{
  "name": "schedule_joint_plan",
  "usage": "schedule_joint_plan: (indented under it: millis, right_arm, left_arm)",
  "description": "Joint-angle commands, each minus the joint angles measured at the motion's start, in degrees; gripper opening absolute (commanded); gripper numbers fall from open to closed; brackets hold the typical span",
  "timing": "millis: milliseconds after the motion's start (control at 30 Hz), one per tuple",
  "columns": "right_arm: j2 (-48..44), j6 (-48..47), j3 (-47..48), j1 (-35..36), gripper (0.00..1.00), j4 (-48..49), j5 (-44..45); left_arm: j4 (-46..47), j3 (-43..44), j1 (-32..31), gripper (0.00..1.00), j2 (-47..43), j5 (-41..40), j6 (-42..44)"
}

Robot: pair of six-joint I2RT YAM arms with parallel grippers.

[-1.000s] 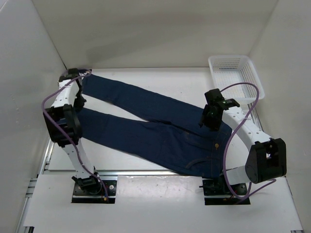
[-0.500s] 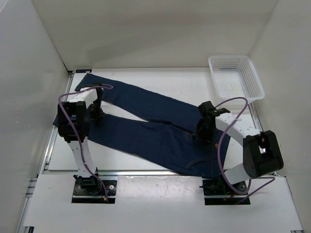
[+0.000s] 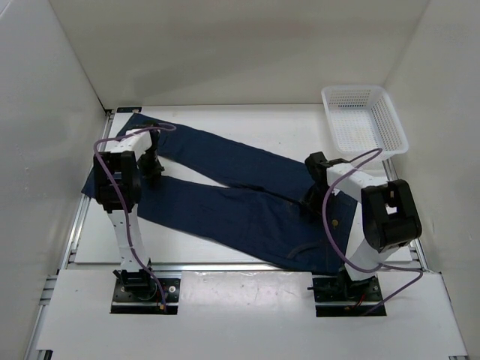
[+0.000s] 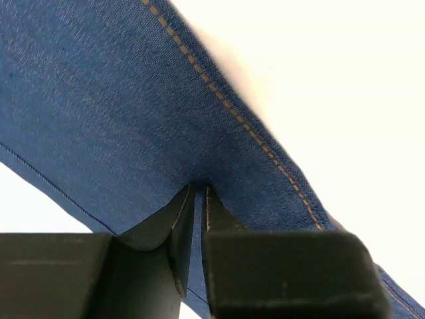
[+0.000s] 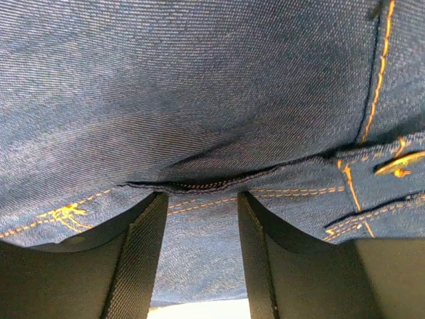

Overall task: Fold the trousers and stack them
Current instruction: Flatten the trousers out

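Note:
The dark navy trousers [image 3: 240, 199] lie flat on the white table [image 3: 270, 124], legs stretching to the far left and waist at the near right. My left gripper [image 3: 154, 169] is down on the nearer leg near its cuff. In the left wrist view the left gripper [image 4: 198, 191] is shut, its tips resting on the trousers [image 4: 119, 100] beside an orange-stitched seam. My right gripper [image 3: 310, 201] is down on the hip area. In the right wrist view the right gripper [image 5: 201, 197] is open, its fingertips [image 5: 149, 219] against the trousers [image 5: 199, 86] just below a pocket seam.
A white plastic basket [image 3: 364, 117] stands at the far right corner. White walls close in the table on the left, back and right. The near table edge runs just beyond the waist.
My left arm swung from the far left corner inward onto the nearer leg. My right arm drew back and lowered onto the hip area. The trousers have not visibly shifted.

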Motion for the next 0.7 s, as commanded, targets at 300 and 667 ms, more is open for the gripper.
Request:
schedule_joint_plan:
  millis: [300,667]
  right_arm:
    - [9.71,5.64,13.35,-1.89,0.50,-6.15,20.01]
    - [14.73,0.90,19.68,-5.68,0.50,-6.68,20.54]
  left_arm:
    - [-2.81,12.11,-0.16,0.23,6.97,3.65,2.85]
    - [-8.25,33.28,-0.69,0.23,16.65,8.66,3.99]
